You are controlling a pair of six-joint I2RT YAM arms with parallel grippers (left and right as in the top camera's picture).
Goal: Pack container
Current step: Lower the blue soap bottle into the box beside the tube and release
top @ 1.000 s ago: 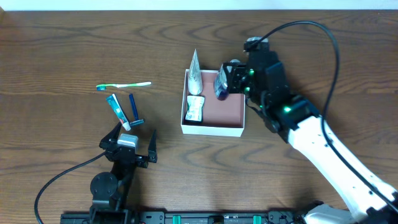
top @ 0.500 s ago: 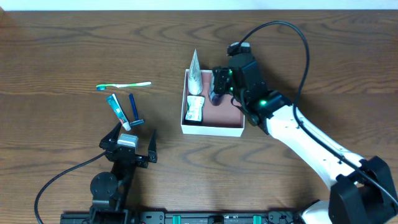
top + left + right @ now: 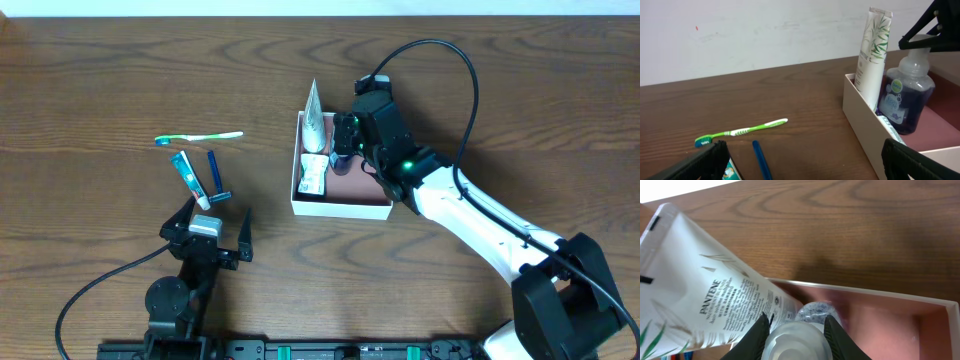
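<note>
The container (image 3: 375, 205) is a shallow white box with a pinkish floor at the table's middle; it also shows in the left wrist view (image 3: 865, 127) and the right wrist view (image 3: 900, 320). My right gripper (image 3: 342, 138) is shut on the clear cap of a purple hand soap bottle (image 3: 905, 100), which stands upright inside the box next to a white Pantene tube (image 3: 314, 120) leaning in the box's left part. The cap (image 3: 797, 342) sits between the fingers. A small packet (image 3: 314, 175) lies in the box. My left gripper (image 3: 207, 232) is open and empty, near the front left.
On the table at the left lie a green toothbrush (image 3: 200, 138), a teal toothpaste tube (image 3: 189, 178) and a blue razor (image 3: 215, 175), just beyond the left gripper. The toothbrush (image 3: 742, 131) and razor (image 3: 761, 160) show in the left wrist view.
My right gripper has moved left and down with the hand soap bottle, from the box's back right to beside the Pantene tube. The left arm has not moved.
</note>
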